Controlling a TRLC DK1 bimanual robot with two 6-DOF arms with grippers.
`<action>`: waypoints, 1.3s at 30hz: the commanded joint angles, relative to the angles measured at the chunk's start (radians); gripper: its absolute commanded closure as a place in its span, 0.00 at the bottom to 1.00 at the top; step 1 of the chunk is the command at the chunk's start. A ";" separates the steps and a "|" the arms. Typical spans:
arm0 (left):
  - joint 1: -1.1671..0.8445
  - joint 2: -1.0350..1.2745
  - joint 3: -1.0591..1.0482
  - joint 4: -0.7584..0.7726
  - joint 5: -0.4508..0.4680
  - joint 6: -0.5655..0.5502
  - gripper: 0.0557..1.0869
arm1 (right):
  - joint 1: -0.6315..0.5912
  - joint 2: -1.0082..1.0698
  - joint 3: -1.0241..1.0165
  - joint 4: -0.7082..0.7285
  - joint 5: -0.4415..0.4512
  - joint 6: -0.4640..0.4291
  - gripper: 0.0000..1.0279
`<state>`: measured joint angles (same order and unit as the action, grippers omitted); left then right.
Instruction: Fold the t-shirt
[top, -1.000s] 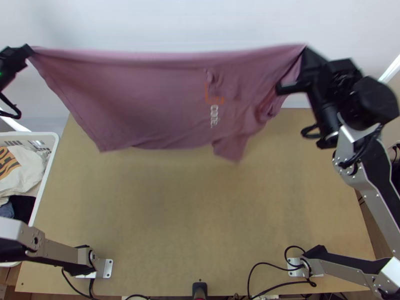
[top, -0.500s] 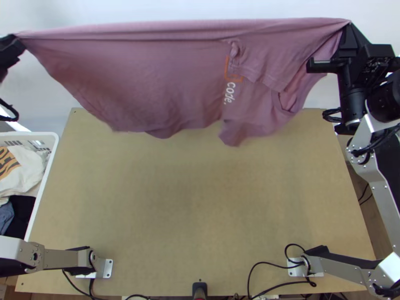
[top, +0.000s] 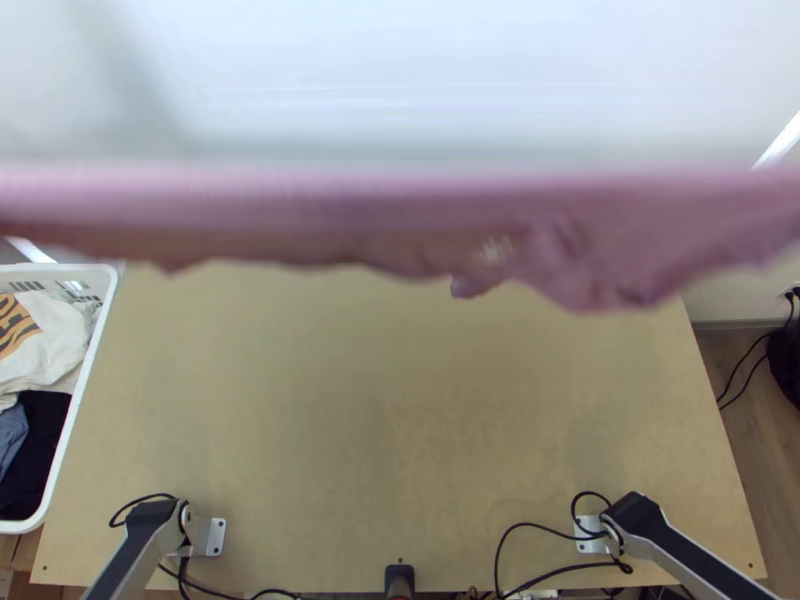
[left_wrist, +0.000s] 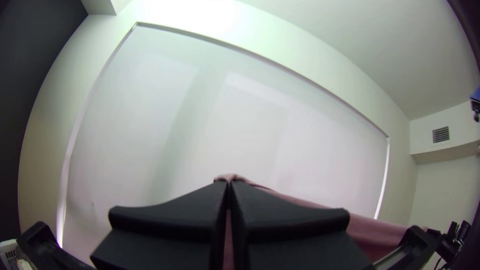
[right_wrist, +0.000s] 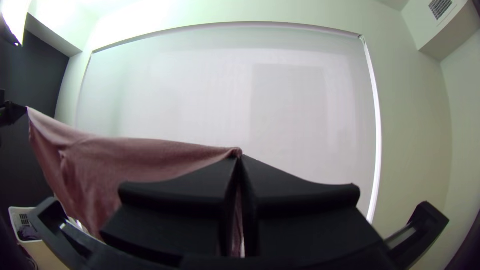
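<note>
**Shirt (top: 400, 215) held aloft between two grippers**

The pink shirt is held up in the air over the far part of the table (top: 400, 420), well clear of its top. Its upper edge is stretched across from side to side, and the rest is left hanging in loose, uneven folds, more bunched toward the right, where a pale print is blurred.

One end of the upper edge is pinched in the clenched fingers (left_wrist: 170, 215) of the left gripper (left_wrist: 228, 183); the other end is gripped by the right gripper (right_wrist: 240, 157), whose fingers (right_wrist: 175, 200) are likewise pressed together on the cloth. Behind, a broad white panel (right_wrist: 280, 100) is seen.

At the table's left side is a white basket (top: 95, 340), in which a white cloth (top: 50, 340) with orange print, a black cloth (top: 40, 440) and a blue-grey one (top: 11, 430) are piled. The left arm (top: 140, 552) and right arm (top: 690, 560) are mounted near the near corners, and black cables (top: 520, 526) are strung along the near edge.
</note>
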<state>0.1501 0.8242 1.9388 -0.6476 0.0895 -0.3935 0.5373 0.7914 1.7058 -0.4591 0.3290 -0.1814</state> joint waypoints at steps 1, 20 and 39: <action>-0.012 -0.137 -0.147 0.012 -0.004 -0.019 0.96 | 0.024 -0.110 0.005 -0.161 0.005 0.057 0.97; -0.060 -0.422 -0.808 0.008 0.003 0.001 0.96 | 0.142 -0.386 -0.583 -0.305 -0.002 0.246 0.97; -0.078 0.337 -1.051 0.519 0.072 0.002 0.96 | -0.254 0.266 -0.893 0.444 -0.380 0.318 0.97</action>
<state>0.0761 1.0359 0.8318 -0.1677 0.1493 -0.3893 0.3340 0.9249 0.7647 -0.0841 -0.0216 0.0940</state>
